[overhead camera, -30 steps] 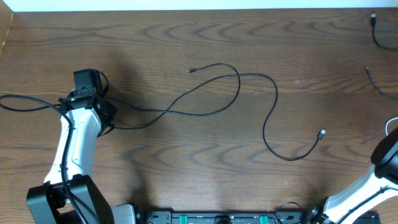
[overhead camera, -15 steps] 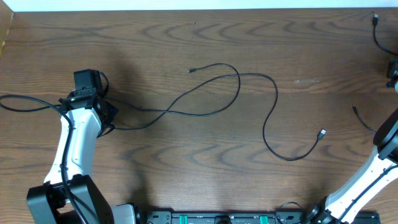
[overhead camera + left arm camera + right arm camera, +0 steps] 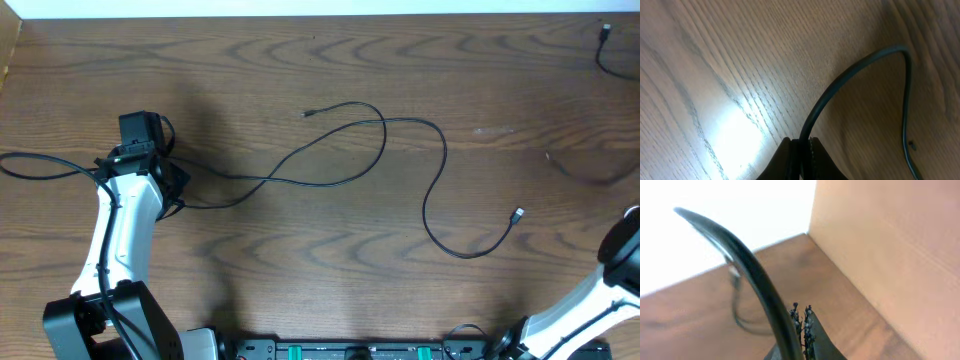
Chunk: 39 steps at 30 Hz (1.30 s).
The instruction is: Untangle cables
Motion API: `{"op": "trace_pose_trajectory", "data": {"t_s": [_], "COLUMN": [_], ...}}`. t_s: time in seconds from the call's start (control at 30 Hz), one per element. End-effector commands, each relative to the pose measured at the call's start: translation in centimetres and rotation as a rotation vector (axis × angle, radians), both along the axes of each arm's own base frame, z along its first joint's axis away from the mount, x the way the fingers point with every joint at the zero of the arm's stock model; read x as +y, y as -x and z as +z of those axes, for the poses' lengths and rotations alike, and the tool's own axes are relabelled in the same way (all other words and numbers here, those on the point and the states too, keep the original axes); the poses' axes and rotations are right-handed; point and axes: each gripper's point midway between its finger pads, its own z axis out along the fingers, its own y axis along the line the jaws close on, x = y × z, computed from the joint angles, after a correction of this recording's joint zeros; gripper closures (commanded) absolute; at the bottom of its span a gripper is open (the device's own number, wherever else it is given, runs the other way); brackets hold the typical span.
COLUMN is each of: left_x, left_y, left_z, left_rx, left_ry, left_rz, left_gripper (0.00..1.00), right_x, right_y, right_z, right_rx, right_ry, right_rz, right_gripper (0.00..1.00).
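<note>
Long black cable (image 3: pixel 400 122) is looping across the table's (image 3: pixel 300 260) middle overhead, its middle running in by my left arm (image 3: pixel 125 230). A second cable (image 3: pixel 603 60) is lying far right.

Left wrist: my left gripper (image 3: pixel 801 144) is clenching the long black cable (image 3: pixel 850 75).

Right wrist: my right gripper (image 3: pixel 802 312) is sitting clamped shut, with a blurred black cord (image 3: pixel 750 270) alongside, possibly pinched.

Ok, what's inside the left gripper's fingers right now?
A black cable is pinched in the shut left gripper, bare wooden table behind it. The clamped stretch is hidden by the fingers; overhead, the arm covers the grip.
</note>
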Motion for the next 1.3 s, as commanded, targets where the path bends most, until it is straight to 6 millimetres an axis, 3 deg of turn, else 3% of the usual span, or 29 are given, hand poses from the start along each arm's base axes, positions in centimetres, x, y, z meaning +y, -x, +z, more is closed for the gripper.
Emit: {"op": "trace_pose_trajectory", "data": {"t_s": [0.0, 0.17, 0.3, 0.53, 0.57, 0.73, 0.83, 0.93, 1.1, 1.2, 1.27], "left_x": [0.1, 0.1, 0.1, 0.1, 0.1, 0.1, 0.1, 0.1, 0.1, 0.1, 0.1], "left_y": [-0.4, -0.4, -0.4, -0.4, -0.4, -0.4, -0.4, -0.4, -0.4, -0.4, -0.4], "left_z": [0.7, 0.7, 0.7, 0.7, 0.7, 0.7, 0.7, 0.7, 0.7, 0.7, 0.7], "left_rx": [-0.02, -0.02, -0.02, -0.019, -0.02, -0.019, -0.019, -0.019, -0.019, -0.02, -0.019], "left_ry": [-0.003, -0.003, -0.003, -0.003, -0.003, -0.003, -0.003, -0.003, -0.003, -0.003, -0.003], "left_rz": [0.01, 0.01, 0.01, 0.01, 0.01, 0.01, 0.01, 0.01, 0.01, 0.01, 0.01], "left_gripper": [0.92, 0.92, 0.92, 0.92, 0.92, 0.92, 0.92, 0.92, 0.92, 0.92, 0.92], "right_x": [4.1, 8.8, 10.8, 15.0, 15.9, 16.4, 14.7, 10.1, 1.5, -2.3, -3.7], "right_y": [-0.6, 0.5, 1.9, 1.9, 1.4, -0.2, -1.3, -1.6, -0.3, 0.8, 1.3], "right_z": [6.6, 11.4, 12.0, 4.6, 2.6, -1.7, -1.9, -1.9, -1.8, -1.4, -2.1], "right_rx": [-0.204, -0.301, -0.309, -0.122, -0.09, -0.067, -0.136, -0.225, -0.348, -0.397, -0.386], "right_ry": [-0.155, -0.288, -0.459, -0.841, -0.945, -1.181, -1.194, -1.079, -0.895, -0.792, -0.734], "right_rz": [0.131, 0.281, 0.279, 0.35, 0.38, 0.415, 0.479, 0.413, 0.204, 0.138, 0.1], "right_gripper": [0.99, 0.99, 0.99, 0.99, 0.99, 0.99, 0.99, 0.99, 0.99, 0.99, 0.99]}}
